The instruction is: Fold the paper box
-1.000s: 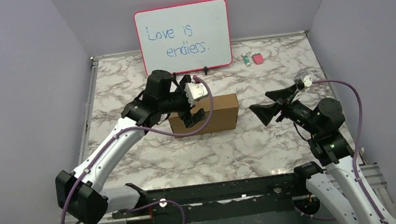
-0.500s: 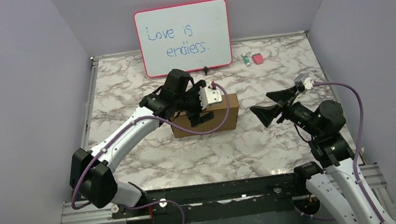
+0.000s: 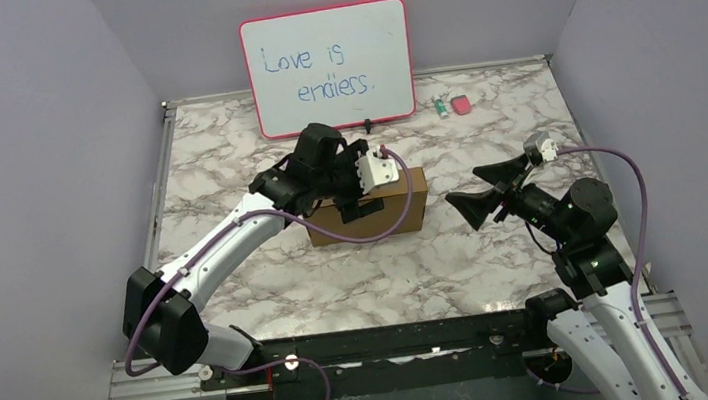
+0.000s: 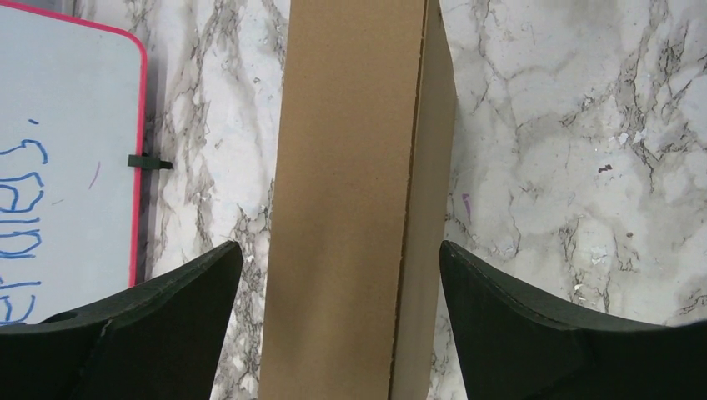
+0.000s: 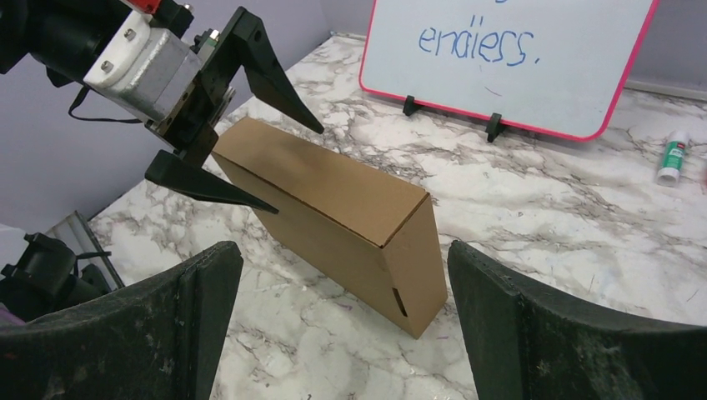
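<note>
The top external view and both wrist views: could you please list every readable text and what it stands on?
"Love is": blue handwriting, upper line on the pink-framed whiteboard.
"endless.": lower line of the same whiteboard.
Small white-and-green tube: label too small to read.
Plain brown cardboard paper box: no print visible.

**A:** Here's the left arm [image 3: 223, 237]: glossy white shells, with chunky black joint housings [image 3: 158, 328] between them.

**B:** And a purple cable [image 3: 411, 185] running back from the hand, right by that white motor block [image 5: 142, 62]. Small dark screws on its face, see?

**A:** Now the left gripper [image 5: 298, 169]: matte black fingers [image 5: 267, 71], broad at the base, tapering to sharp points.

**B:** The right arm [image 3: 638, 339] matches it, white shells and a black wrist. The right gripper [image 5: 343, 250] has the same black wedges.
</note>
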You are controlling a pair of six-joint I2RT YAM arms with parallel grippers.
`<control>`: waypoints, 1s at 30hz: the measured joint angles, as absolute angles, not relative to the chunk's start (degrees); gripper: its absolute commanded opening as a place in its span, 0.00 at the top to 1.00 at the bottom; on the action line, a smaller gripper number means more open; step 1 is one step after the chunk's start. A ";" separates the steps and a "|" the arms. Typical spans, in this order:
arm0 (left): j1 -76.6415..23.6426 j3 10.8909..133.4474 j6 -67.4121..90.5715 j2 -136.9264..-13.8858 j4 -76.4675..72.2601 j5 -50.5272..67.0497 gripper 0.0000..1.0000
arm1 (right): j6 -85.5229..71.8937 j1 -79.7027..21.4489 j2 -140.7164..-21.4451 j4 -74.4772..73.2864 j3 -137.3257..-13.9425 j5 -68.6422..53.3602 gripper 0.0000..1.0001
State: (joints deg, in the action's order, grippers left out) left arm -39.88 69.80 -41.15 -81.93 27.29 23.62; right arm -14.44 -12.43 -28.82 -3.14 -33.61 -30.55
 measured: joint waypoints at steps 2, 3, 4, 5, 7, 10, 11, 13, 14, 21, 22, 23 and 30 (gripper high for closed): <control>-39.88 69.80 -41.15 -81.25 27.14 23.24 0.06 | -14.44 -12.43 -28.82 -3.14 -33.56 -30.65 0.02; -39.88 69.80 -41.17 -80.79 27.09 23.00 0.04 | -14.44 -12.43 -28.82 -3.14 -33.54 -30.74 0.02; -39.88 69.80 -41.23 -79.92 27.07 22.72 0.02 | -14.44 -12.43 -28.82 -3.14 -33.52 -30.81 0.02; -39.88 69.80 -41.28 -79.15 27.03 22.50 0.01 | -14.44 -12.43 -28.82 -3.11 -33.47 -30.89 0.02; -39.88 69.60 -41.56 -77.28 26.46 21.74 0.01 | -14.41 -12.43 -28.82 -3.14 -33.43 -30.96 0.02; -39.88 69.04 -42.15 -75.31 25.74 20.99 0.01 | -14.44 -12.43 -28.80 -3.14 -33.43 -31.00 0.02; -39.88 68.75 -42.46 -74.91 25.54 20.93 0.01 | -14.44 -12.43 -28.75 -3.14 -33.41 -31.03 0.02; -39.88 68.25 -42.83 -74.98 25.34 20.86 0.01 | -14.44 -12.43 -28.62 -3.14 -33.34 -31.09 0.02; -39.88 67.99 -42.98 -75.20 25.36 20.62 0.01 | -14.44 -12.43 -28.58 -3.14 -33.30 -31.16 0.02; -39.77 67.66 -44.05 -79.24 25.58 20.27 0.01 | -14.41 -12.43 -28.60 -3.11 -33.26 -31.86 0.02; -39.75 67.66 -44.07 -79.59 25.63 20.47 0.01 | -14.41 -12.43 -28.62 -3.11 -33.23 -31.92 0.02; -39.72 67.66 -44.07 -79.99 25.63 20.78 0.02 | -14.41 -12.43 -28.62 -3.11 -33.21 -32.05 0.02; -39.70 67.66 -43.92 -83.99 25.63 21.02 0.15 | -14.41 -12.43 -28.97 -3.05 -32.75 -32.71 0.03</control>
